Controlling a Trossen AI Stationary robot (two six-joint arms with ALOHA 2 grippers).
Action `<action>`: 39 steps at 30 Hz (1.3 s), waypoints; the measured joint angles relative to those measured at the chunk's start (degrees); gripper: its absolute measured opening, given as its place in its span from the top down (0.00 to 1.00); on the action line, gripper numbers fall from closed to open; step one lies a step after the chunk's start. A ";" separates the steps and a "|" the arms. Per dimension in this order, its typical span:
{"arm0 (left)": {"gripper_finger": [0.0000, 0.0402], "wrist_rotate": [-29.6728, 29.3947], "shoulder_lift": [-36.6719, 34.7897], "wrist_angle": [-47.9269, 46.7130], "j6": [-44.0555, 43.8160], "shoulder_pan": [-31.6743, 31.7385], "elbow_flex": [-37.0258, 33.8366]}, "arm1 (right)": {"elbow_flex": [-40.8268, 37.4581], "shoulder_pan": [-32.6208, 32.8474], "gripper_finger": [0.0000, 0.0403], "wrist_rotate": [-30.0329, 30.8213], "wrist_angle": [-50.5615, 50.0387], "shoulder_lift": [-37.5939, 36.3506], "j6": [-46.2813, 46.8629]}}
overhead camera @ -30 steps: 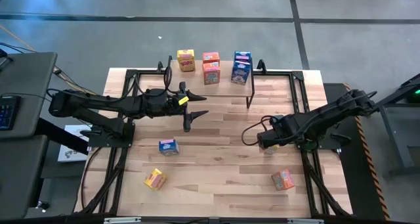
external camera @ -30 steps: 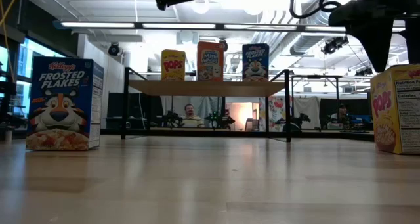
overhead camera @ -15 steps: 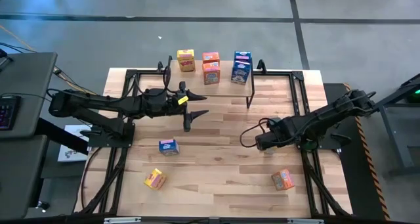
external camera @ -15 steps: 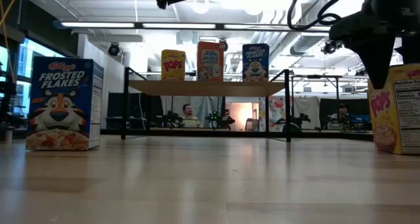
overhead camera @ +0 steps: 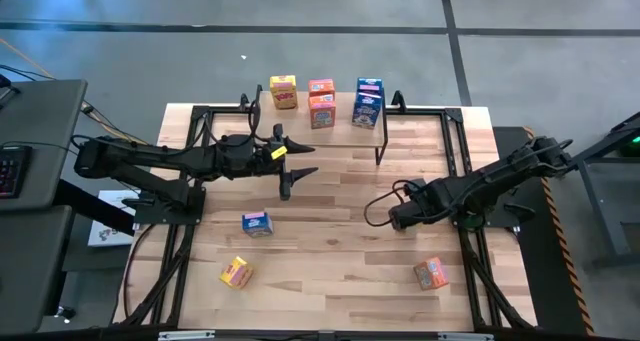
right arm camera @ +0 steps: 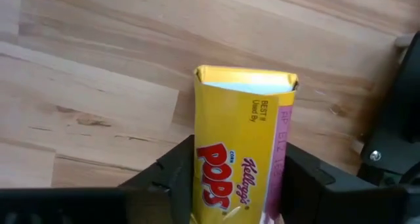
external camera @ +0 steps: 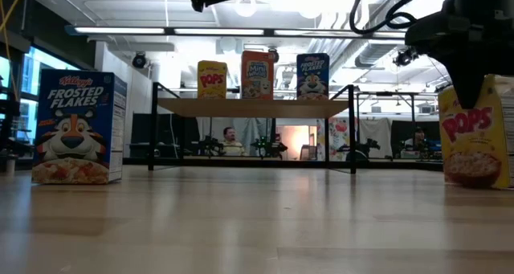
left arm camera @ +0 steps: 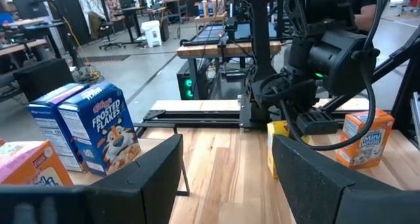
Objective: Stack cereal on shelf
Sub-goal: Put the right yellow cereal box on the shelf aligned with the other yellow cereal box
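A yellow Pops cereal box (right arm camera: 239, 158) stands on the table near its right edge, with my right gripper (overhead camera: 400, 219) shut on it from above. The shelf (external camera: 257, 107) at the far edge carries a yellow box (overhead camera: 283, 91), orange boxes (overhead camera: 321, 103) and blue boxes (overhead camera: 368, 103). A blue box (overhead camera: 256, 222), a yellow box (overhead camera: 236, 272) and an orange box (overhead camera: 431, 273) lie loose on the table. My left gripper (overhead camera: 290, 173) hovers open over the table's middle, left of centre, touching nothing. My right gripper pinches the Pops box's top end (right arm camera: 207, 178) between its two fingers, one on each broad face. The fingers (external camera: 466, 77) point down and lie across the narrow top. The box stands upright, its printed front toward the near edge and its base at table level.
Black metal frames (overhead camera: 195, 201) run along the table's left and right sides. Bare wood lies between the two arms and along the near edge. A large blue Frosted Flakes box (external camera: 76, 128) fills the low view's left.
My right gripper has sunk a little onto the Pops box and taken hold of it. The box has turned about on the table: its printed front now faces the near edge, where a corner showed before. It has also slid slightly toward the table's left.
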 joint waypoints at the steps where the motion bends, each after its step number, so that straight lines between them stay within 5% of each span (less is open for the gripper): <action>1: 0.44 0.12 0.00 -0.13 -0.39 0.00 0.01 | 0.00 0.00 0.61 0.16 0.00 0.00 -0.71; 39: 0.44 0.17 -0.02 2.68 -1.80 -1.03 0.02 | 0.07 -0.02 0.65 4.72 11.63 -0.02 -26.73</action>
